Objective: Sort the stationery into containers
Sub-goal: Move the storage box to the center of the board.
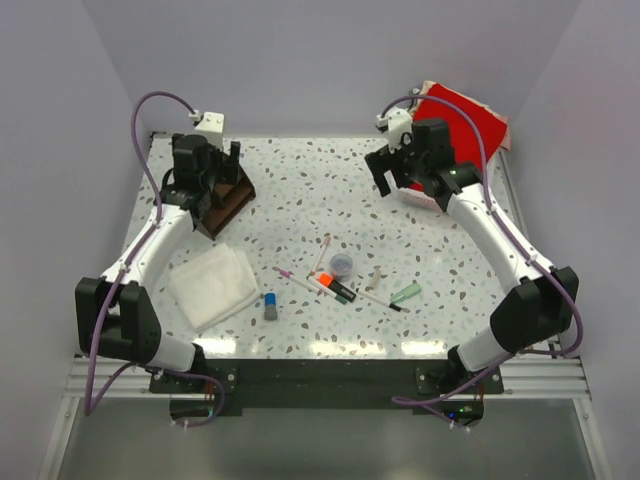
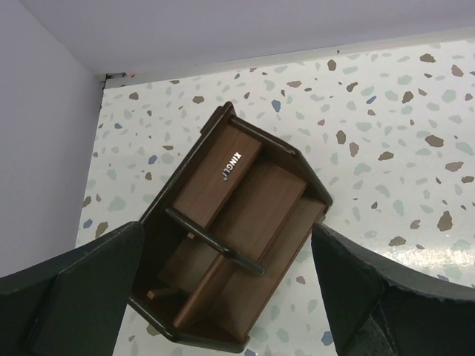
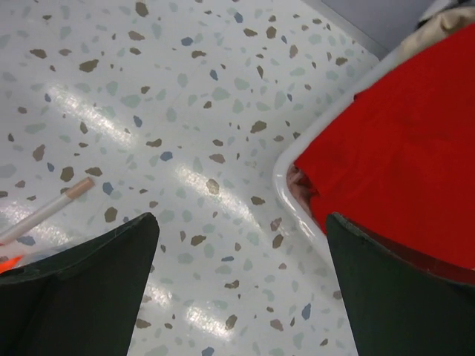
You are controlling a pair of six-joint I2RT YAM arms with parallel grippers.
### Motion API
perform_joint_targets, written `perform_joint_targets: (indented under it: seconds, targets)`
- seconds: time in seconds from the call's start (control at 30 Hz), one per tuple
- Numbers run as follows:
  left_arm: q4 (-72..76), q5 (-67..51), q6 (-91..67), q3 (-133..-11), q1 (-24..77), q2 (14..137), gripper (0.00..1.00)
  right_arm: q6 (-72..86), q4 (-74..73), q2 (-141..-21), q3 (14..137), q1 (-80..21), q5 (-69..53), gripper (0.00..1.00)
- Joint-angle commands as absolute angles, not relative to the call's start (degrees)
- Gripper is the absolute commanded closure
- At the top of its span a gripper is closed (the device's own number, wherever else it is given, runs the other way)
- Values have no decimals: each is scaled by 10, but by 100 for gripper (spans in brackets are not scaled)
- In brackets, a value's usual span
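The left pincer [image 2: 228,245] hangs spread wide and empty above the wooden organizer [image 2: 237,200] at the far left of the tabletop [image 1: 300,190]. The stationery [image 1: 338,280] lies loose at its middle. The right pincer [image 3: 241,230] gapes empty beside the white basket [image 3: 280,185].

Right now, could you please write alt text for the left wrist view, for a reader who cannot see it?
A dark brown wooden desk organizer with several compartments sits askew on the pale speckled table, framed by the left gripper, whose two dark fingers stand wide apart on either side.
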State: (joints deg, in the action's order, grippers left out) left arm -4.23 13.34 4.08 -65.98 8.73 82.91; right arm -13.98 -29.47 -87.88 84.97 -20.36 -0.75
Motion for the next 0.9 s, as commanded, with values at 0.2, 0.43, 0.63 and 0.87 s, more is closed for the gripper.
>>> perform_joint_targets:
  seconds: [0.2,0.43,0.63,0.87]
  targets:
    - [-147,146,-12,-664,-32,738,0,-107,-197,-1062,1022,-212,-321,10]
    - [-195,127,-40,-642,-110,699,5,-90,-178,-1190,1125,-254,-391,14]
    - [-193,103,-49,-631,-127,709,17,-64,-86,-1256,1180,-296,-363,16]
    - [-171,55,-64,-638,-149,758,26,-24,25,-1333,1226,-351,-326,25]
